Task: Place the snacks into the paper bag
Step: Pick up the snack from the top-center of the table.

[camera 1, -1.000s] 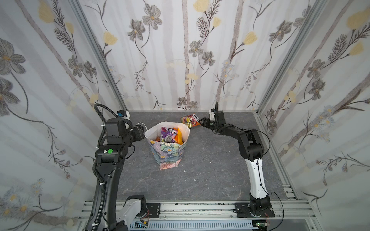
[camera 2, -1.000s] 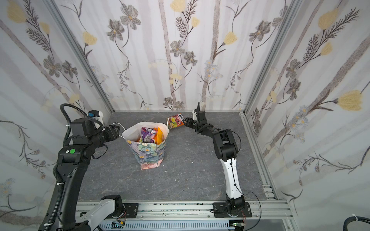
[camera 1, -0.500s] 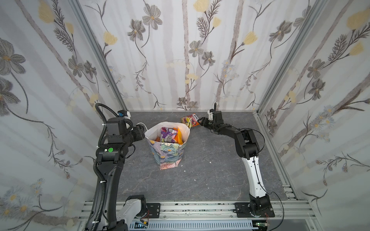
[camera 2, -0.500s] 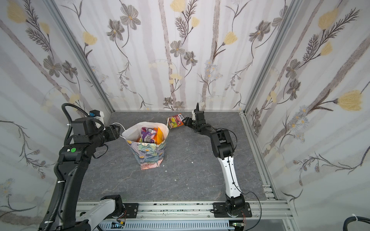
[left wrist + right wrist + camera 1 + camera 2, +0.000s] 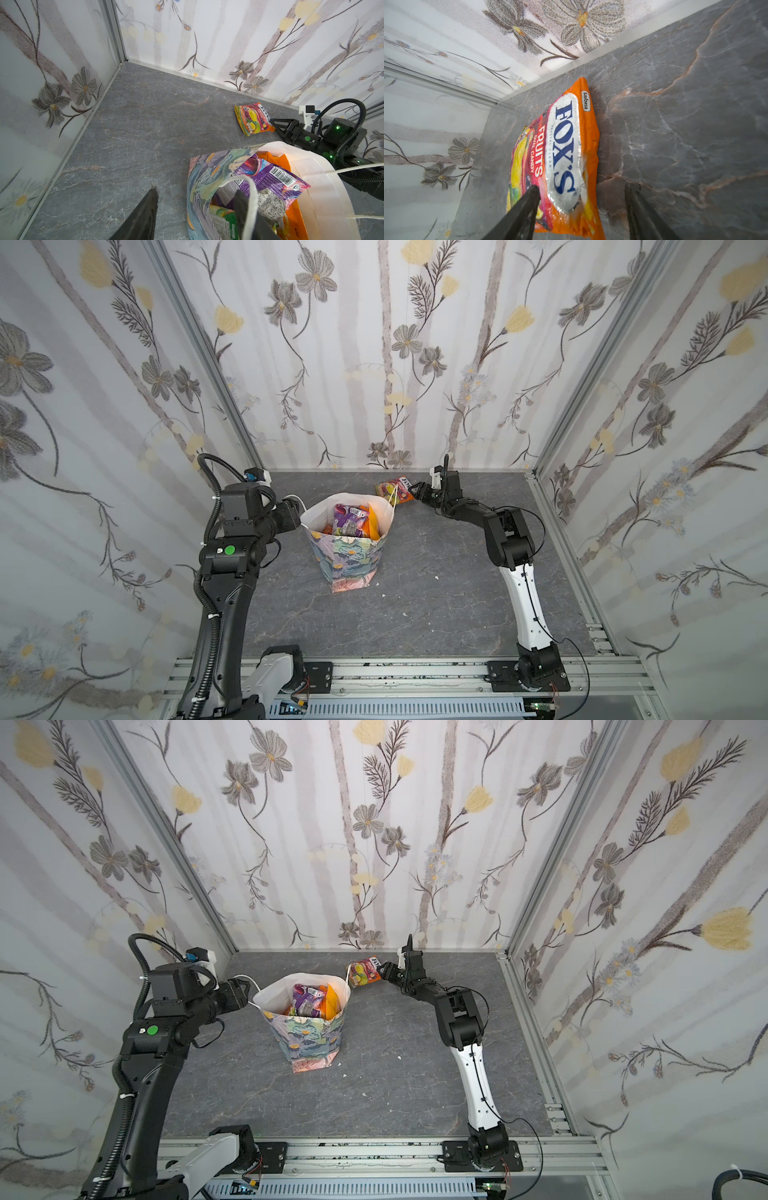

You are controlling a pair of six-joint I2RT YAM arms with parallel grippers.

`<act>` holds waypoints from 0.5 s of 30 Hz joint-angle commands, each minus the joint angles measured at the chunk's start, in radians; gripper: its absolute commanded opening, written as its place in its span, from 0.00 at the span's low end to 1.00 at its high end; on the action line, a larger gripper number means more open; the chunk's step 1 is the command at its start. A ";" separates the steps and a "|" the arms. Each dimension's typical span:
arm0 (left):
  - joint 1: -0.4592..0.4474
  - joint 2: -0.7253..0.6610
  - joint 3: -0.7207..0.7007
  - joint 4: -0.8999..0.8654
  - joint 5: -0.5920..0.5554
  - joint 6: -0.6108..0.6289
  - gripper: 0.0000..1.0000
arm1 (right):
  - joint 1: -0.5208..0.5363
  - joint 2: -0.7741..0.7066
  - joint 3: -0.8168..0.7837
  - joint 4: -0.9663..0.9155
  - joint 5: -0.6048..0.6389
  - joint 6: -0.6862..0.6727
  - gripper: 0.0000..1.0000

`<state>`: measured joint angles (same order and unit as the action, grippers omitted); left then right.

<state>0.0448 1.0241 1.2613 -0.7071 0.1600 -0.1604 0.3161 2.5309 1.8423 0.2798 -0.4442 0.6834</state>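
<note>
Right claw [image 5: 582, 188]: open, empty, nearer arm
FOX'S packet [image 5: 564, 145]: just left, long axis along claw
Left claw [image 5: 196, 189]: open, beside paper bag [image 5: 349, 556] rim, at its handle

The paper bag [image 5: 349, 556] hides most of its packets [image 5: 351, 516]. The orange FOX'S pack [image 5: 571, 145] runs off the right wrist view's edge, possibly beneath the right claw [image 5: 582, 188].

Both top views look down from high above my base rail [image 5: 415, 672], facing the back wall [image 5: 386, 364], and share nearly the whole desk [image 5: 436, 614]. My left wrist camera sits close over the paper bag [image 5: 199, 187], looking across to the candy packet [image 5: 252, 119] and my right tool [image 5: 274, 124]. My right wrist camera hovers very near that packet, facing the far corner.
</note>
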 commanded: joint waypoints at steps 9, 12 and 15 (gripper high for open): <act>0.001 -0.008 0.000 0.022 -0.014 0.004 0.58 | 0.031 0.047 0.039 -0.036 -0.021 0.030 0.62; 0.001 -0.010 0.000 0.022 -0.015 0.004 0.58 | 0.032 0.047 0.040 -0.022 -0.016 0.044 0.55; 0.001 -0.012 0.000 0.021 -0.017 0.005 0.58 | 0.031 0.046 0.045 -0.007 -0.019 0.058 0.44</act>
<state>0.0448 1.0153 1.2610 -0.7071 0.1497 -0.1600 0.3458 2.5675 1.8801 0.2947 -0.4469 0.7113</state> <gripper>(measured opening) 0.580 0.456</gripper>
